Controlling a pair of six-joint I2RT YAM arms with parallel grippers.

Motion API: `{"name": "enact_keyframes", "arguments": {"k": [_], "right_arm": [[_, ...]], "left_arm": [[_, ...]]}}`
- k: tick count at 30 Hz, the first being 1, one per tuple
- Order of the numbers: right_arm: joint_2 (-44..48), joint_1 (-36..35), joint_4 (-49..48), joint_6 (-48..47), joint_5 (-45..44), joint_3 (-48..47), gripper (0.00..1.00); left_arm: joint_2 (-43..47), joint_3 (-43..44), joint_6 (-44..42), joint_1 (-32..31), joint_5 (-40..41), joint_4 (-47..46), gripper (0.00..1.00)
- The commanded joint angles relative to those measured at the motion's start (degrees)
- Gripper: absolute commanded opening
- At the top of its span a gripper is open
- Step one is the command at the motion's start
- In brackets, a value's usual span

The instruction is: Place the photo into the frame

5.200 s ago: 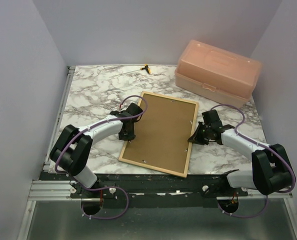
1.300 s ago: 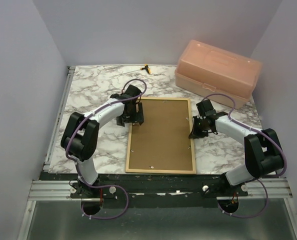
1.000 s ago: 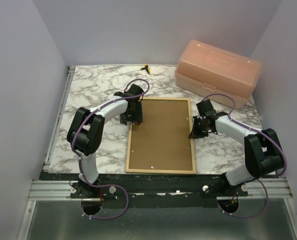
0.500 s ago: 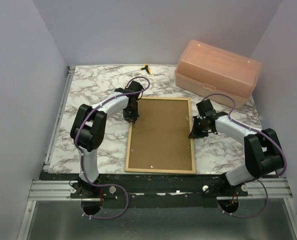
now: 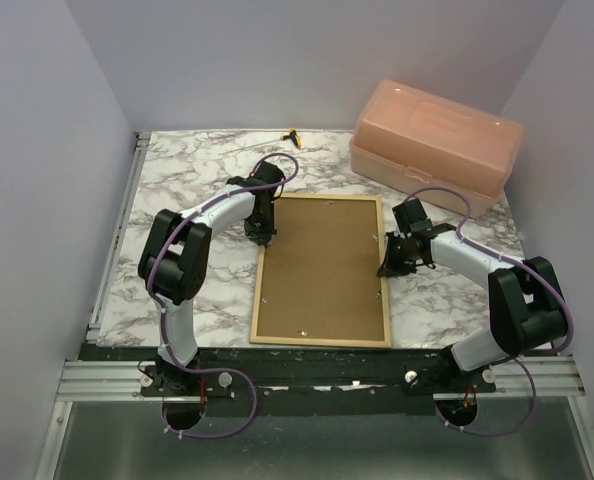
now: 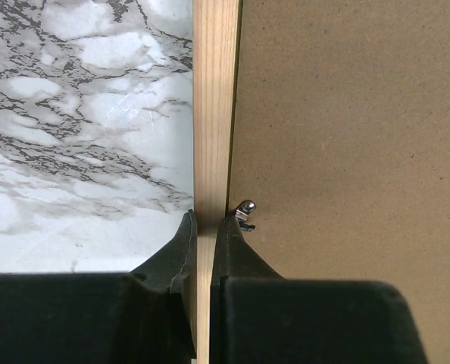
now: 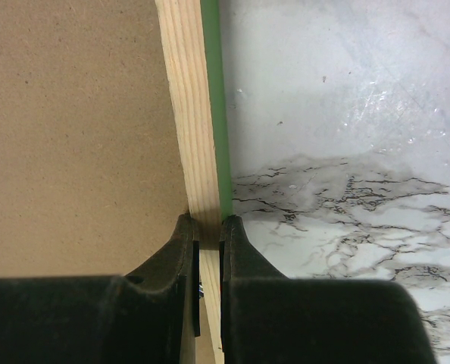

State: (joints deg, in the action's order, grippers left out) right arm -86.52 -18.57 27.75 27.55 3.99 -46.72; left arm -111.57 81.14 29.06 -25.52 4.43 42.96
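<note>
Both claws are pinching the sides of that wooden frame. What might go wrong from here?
The left gripper and right gripper each pinch only a thin rail of the frame, so it might slip or twist if they lift unevenly. The left gripper's fingertip sits right beside a small metal clip and could snag it. The brown backing panel lies in the frame; if the frame tilts, it may shift or drop out.

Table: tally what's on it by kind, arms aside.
picture frame: 1
hardboard backing panel: 1
pink lidded box: 1
small yellow-and-black item, too small to identify: 1
Total: 4
</note>
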Motion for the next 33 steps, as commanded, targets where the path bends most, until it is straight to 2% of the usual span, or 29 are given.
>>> {"name": "enact_keyframes", "arguments": {"k": [1, 5, 8, 11, 12, 23, 28, 33], "right_arm": [[-1.5, -0.1, -0.2, 1.8, -0.3, 0.0, 0.0], [-1.5, -0.2, -0.1, 1.8, 0.0, -0.1, 0.0], [-1.7, -0.1, -0.2, 1.7, 0.1, -0.1, 0.0], [-2.0, -0.1, -0.2, 1.6, 0.1, -0.2, 0.0], [-2.1, -0.1, -0.3, 1.6, 0.3, -0.2, 0.0], [-2.7, -0.1, -0.7, 1.7, 0.9, -0.2, 0.0], [-2.7, -0.2, -0.8, 1.8, 0.9, -0.1, 0.0], [-2.3, -0.1, -0.7, 2.0, 0.9, -0.1, 0.0]], "left_arm": [[1.0, -1.8, -0.8, -0.5, 1.3, -1.4, 0.08], [3.6, -2.1, -0.8, -0.5, 2.9, 0.1, 0.4], [5.0, -2.3, -0.7, -0.5, 3.2, 0.9, 0.51], [5.7, -2.9, -0.7, -0.5, 3.2, 0.6, 0.53], [5.6, -3.0, -0.7, -0.5, 3.1, 0.4, 0.56], [0.6, -1.2, -1.8, -0.8, 3.2, -0.9, 0.56], [-1.4, -0.9, -2.2, -0.9, 3.4, -1.0, 0.51], [-2.6, -1.0, -1.9, -0.9, 3.5, -1.6, 0.38]]}}
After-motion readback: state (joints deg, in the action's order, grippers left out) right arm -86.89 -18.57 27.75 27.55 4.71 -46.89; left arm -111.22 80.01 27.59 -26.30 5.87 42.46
